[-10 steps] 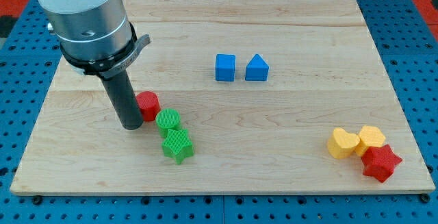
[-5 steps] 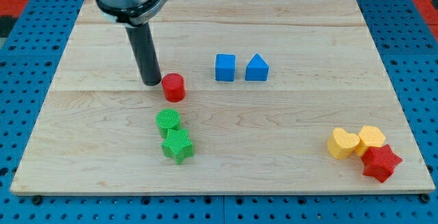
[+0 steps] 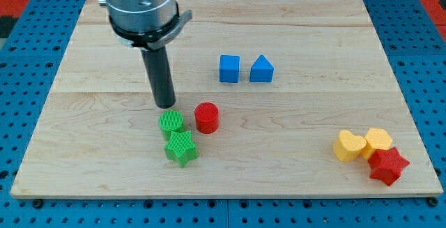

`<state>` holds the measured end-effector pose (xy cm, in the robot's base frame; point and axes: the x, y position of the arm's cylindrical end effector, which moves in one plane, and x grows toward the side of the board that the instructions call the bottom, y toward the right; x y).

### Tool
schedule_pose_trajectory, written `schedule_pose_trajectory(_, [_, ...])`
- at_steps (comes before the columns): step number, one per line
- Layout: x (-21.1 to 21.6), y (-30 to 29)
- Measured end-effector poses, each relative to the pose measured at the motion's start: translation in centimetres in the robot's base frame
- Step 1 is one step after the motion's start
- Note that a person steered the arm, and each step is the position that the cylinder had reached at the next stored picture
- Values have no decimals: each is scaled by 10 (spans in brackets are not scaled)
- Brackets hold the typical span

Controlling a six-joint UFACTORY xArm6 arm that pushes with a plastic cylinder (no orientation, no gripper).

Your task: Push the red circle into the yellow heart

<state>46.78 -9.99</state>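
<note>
The red circle (image 3: pixel 206 117) sits on the wooden board a little left of the middle. My tip (image 3: pixel 166 105) is on the board to its left, a short gap away, just above the green circle (image 3: pixel 171 123). The yellow heart (image 3: pixel 348 146) lies far off at the view's lower right, touching a second yellow block (image 3: pixel 379 140).
A green star (image 3: pixel 181 148) sits right below the green circle. A blue cube (image 3: pixel 229 68) and a blue triangle (image 3: pixel 261 69) stand side by side above the middle. A red star (image 3: pixel 387 165) touches the yellow blocks at the lower right, near the board's edge (image 3: pixel 432 179).
The red circle has been pushed up past the green circle, then down and to the right. My tip swung up and right, then came down to just above the green circle.
</note>
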Motion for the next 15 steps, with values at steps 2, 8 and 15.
schedule_pose_trajectory(2, [29, 89])
schedule_pose_trajectory(8, [114, 170])
schedule_pose_trajectory(15, [71, 173])
